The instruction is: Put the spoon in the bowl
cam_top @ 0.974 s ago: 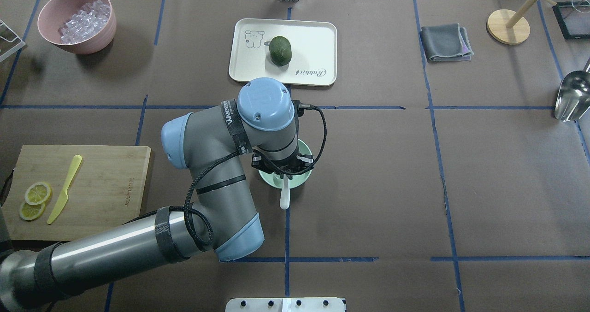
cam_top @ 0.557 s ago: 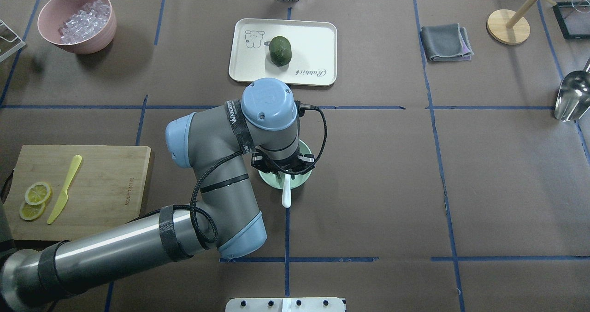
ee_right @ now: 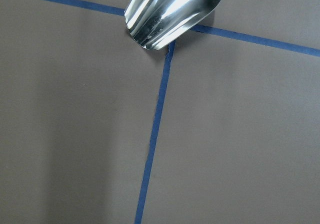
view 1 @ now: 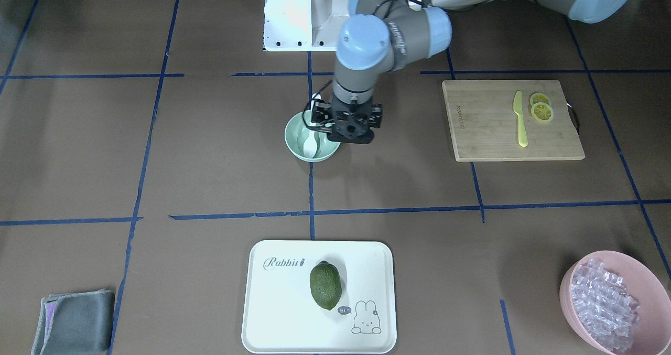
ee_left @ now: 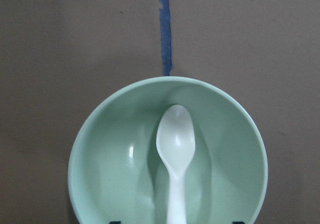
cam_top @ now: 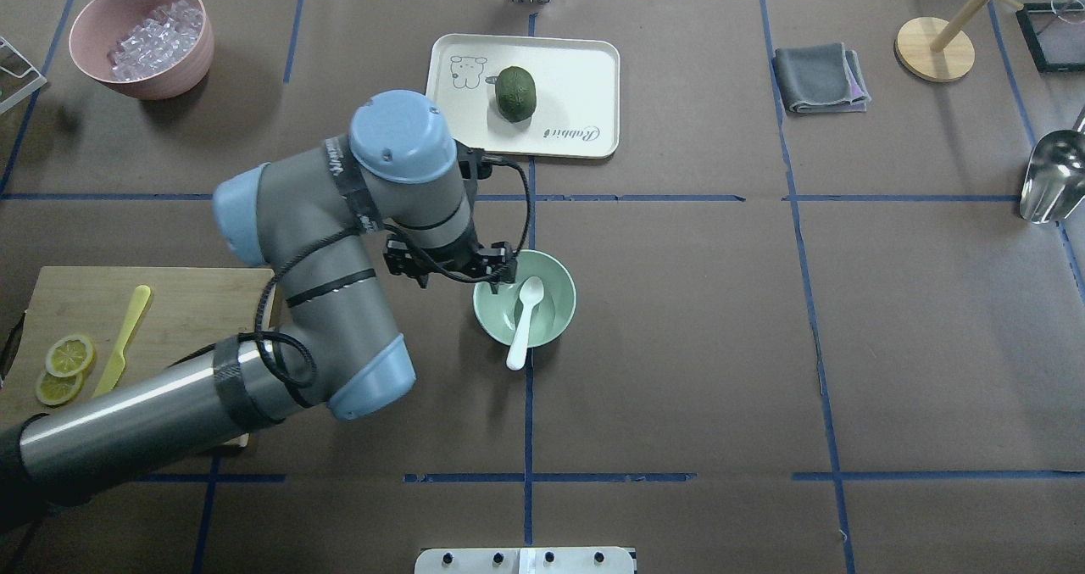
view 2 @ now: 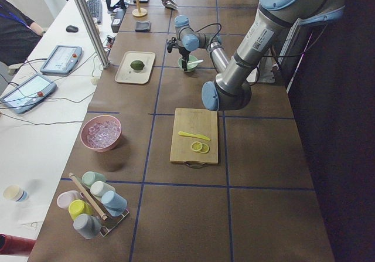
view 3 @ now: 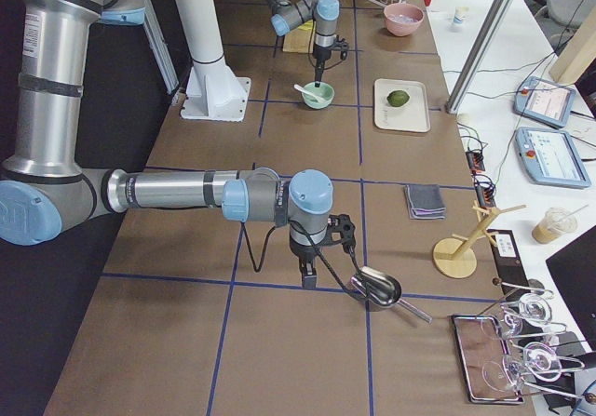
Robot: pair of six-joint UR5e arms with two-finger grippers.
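The white spoon [cam_top: 524, 311] lay in the mint-green bowl [cam_top: 559, 286] near the middle of the table [cam_top: 848, 320], its scoop down inside and its handle leaning over the rim on the robot's side. The left tool [view 1: 348, 128] hung just beside the bowl with its fingers spread wide and nothing between them. The right tool [view 3: 312, 272] stood well apart at the table's far end, near a metal scoop [view 3: 377, 288]; it was open.
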